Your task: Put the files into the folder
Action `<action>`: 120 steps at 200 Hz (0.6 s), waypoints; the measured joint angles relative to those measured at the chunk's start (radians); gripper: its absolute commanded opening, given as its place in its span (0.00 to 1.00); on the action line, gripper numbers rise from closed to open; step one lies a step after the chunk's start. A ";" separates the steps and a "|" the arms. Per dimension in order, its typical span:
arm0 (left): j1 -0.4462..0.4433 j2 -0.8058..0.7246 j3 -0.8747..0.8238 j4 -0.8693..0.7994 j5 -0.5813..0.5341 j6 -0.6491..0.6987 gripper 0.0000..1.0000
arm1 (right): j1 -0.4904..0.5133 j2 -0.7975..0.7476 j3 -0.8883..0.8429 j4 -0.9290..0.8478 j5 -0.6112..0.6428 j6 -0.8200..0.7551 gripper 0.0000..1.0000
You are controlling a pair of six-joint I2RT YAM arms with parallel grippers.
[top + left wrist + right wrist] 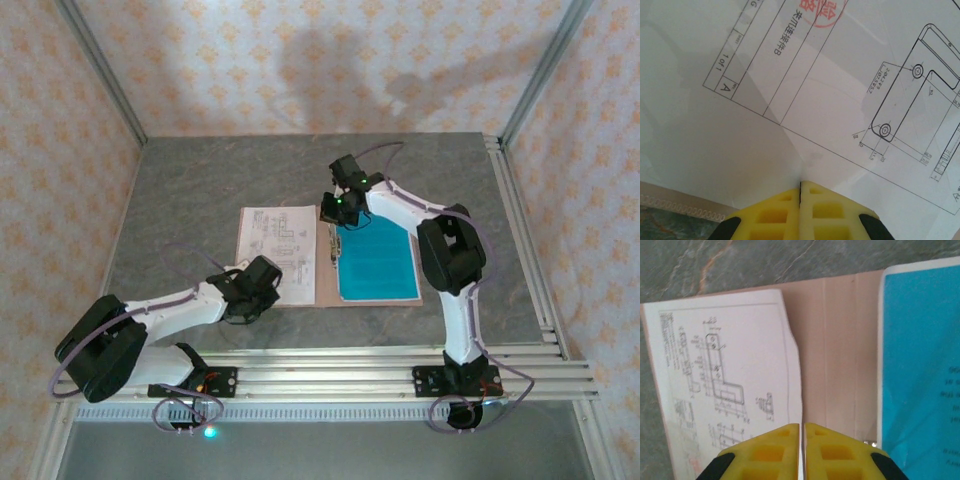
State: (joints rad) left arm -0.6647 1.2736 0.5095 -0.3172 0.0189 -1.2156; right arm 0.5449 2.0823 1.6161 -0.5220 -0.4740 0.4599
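We see the white sheet (277, 255) as smooth paper with a faint sheen, and the blue sheet (378, 260) as smooth and slightly glossy. The folder (840, 350) is matt card. The 2 fingers (770, 215) are matt yellow plastic. The table (200, 180) looks like dull grey stone, and its rails (330, 365) like brushed metal.

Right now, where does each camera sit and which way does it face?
Top external: above and behind, looking down at the table; both arms, left gripper, right gripper.
Left wrist: close over the white sheet; shut yellow fingers at bottom.
Right wrist: looking down at the folder spine; slightly open fingers at bottom.
Shared: all three show the white sheet; top and right wrist, the teal sheet.
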 measured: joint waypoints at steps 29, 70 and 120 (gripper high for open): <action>0.000 -0.007 -0.007 0.002 -0.005 -0.014 0.00 | 0.018 -0.051 -0.053 0.009 -0.005 0.000 0.11; 0.000 -0.007 -0.008 0.003 -0.005 -0.018 0.00 | 0.031 -0.124 -0.171 0.069 -0.006 0.016 0.11; 0.000 -0.009 -0.015 0.018 -0.006 -0.028 0.00 | 0.044 -0.226 -0.333 0.100 -0.006 0.039 0.12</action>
State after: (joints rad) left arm -0.6647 1.2644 0.4942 -0.2993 0.0128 -1.2438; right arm 0.5892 1.8561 1.2835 -0.4217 -0.4797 0.4984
